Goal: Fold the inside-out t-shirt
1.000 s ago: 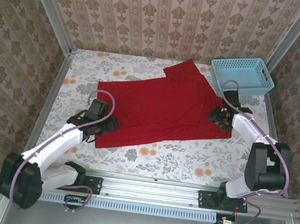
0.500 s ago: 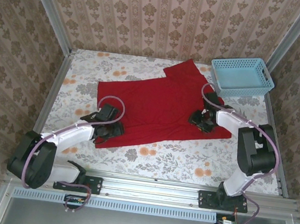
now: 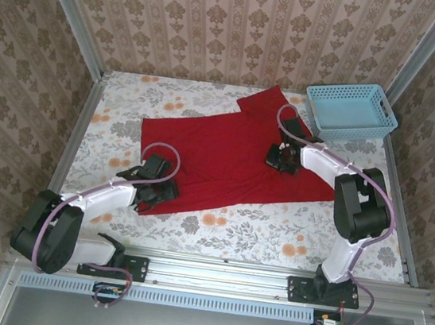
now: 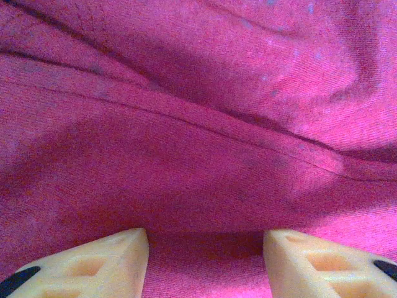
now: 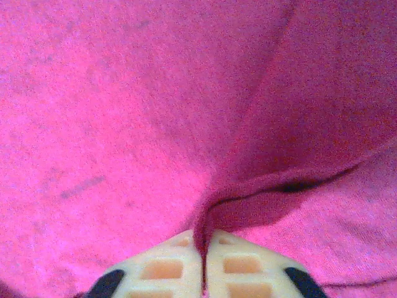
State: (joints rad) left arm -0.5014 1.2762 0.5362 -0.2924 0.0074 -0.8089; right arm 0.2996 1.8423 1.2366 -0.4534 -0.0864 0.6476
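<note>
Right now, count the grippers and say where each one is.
2. The left gripper stands open at the t-shirt's near-left corner. The right gripper is shut on a pinched fold of its right part, near the basket.

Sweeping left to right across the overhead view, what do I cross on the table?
In order: left gripper → right gripper, pinching a fold → blue basket. The red t-shirt lies under both grippers, so it has no single place.

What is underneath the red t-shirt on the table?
The flowered tabletop shows around the t-shirt, so the cloth lies spread on it. Whether anything sits between shirt and table cannot be seen, because the cloth covers that area.
</note>
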